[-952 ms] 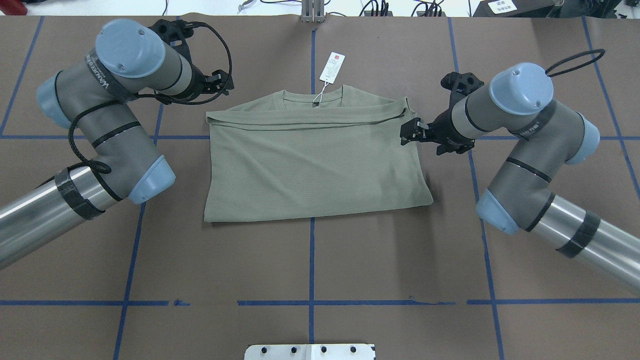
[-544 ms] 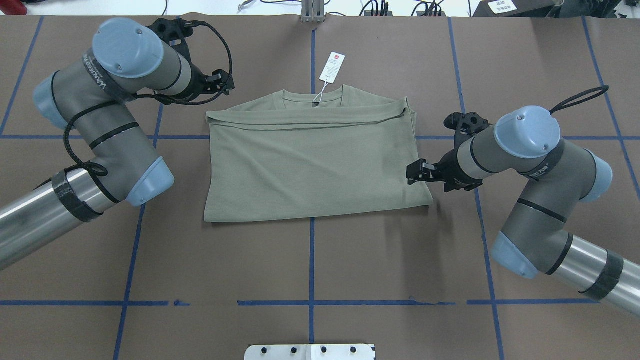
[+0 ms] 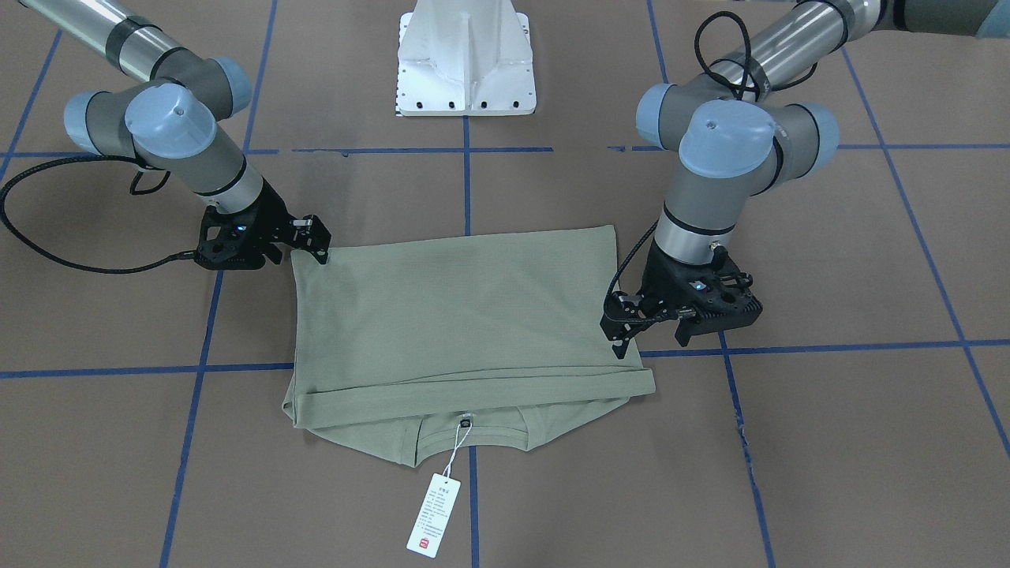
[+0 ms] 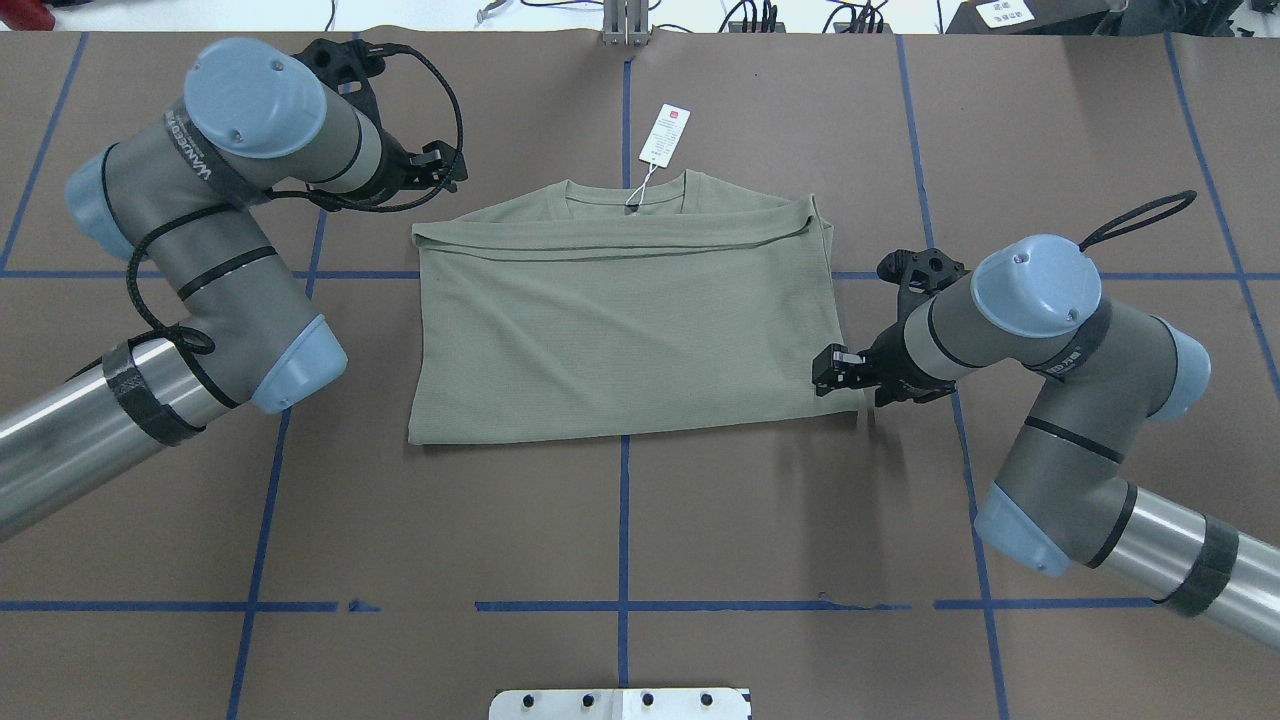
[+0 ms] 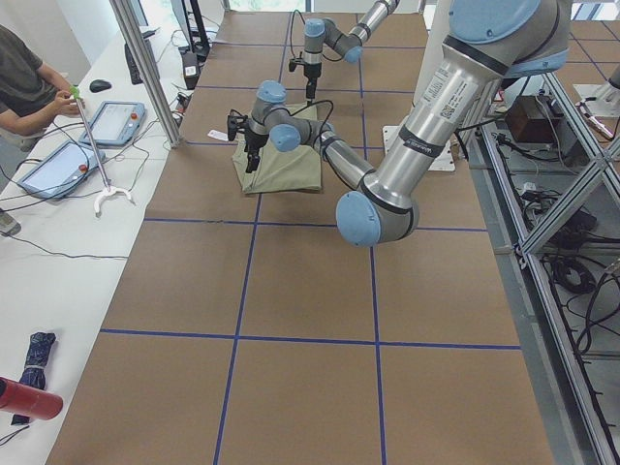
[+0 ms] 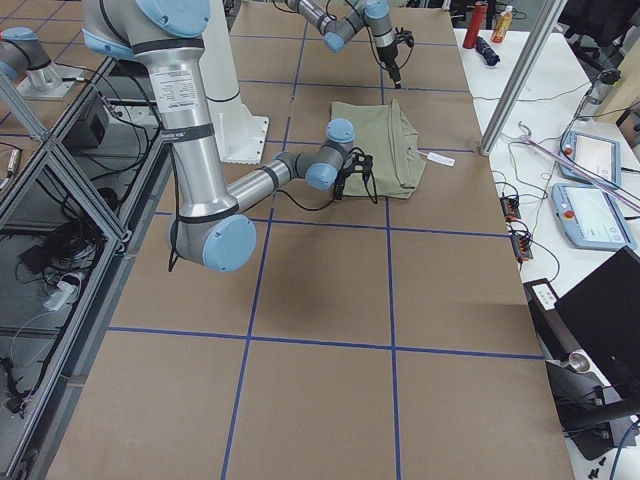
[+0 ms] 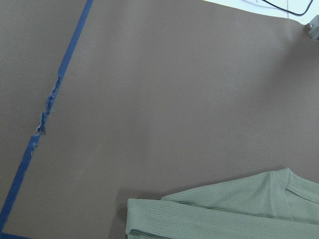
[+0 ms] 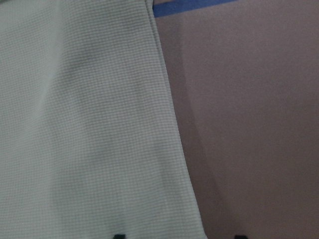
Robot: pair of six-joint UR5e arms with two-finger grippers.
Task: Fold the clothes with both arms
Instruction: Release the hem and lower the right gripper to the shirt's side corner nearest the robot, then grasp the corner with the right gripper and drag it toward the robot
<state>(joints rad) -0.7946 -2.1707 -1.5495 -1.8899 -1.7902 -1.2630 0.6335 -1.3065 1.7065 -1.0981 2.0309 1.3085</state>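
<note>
Sage-green shirt [image 4: 620,330] lies folded mid-table [image 4: 450,520], toward the far edge. Right gripper [image 4: 822,370], fingers apart, straddles its near-right side edge. Left gripper [image 4: 450,168], fingers apart, hovers off its far-left corner.

A brown table [image 4: 700,520] gridded with blue tape [image 4: 622,520], white bench [image 5: 58,242] alongside.

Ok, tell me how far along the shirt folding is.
Done: the shirt lies flat as a compact rectangle, no sleeves showing, a layer folded up to just below the collar. In hand: the right gripper, open, sits at the near right corner, fingers either side of the edge; the left gripper hovers by the far left corner, holding nothing. Left: probably another fold; no cloth is gripped yet.
</note>
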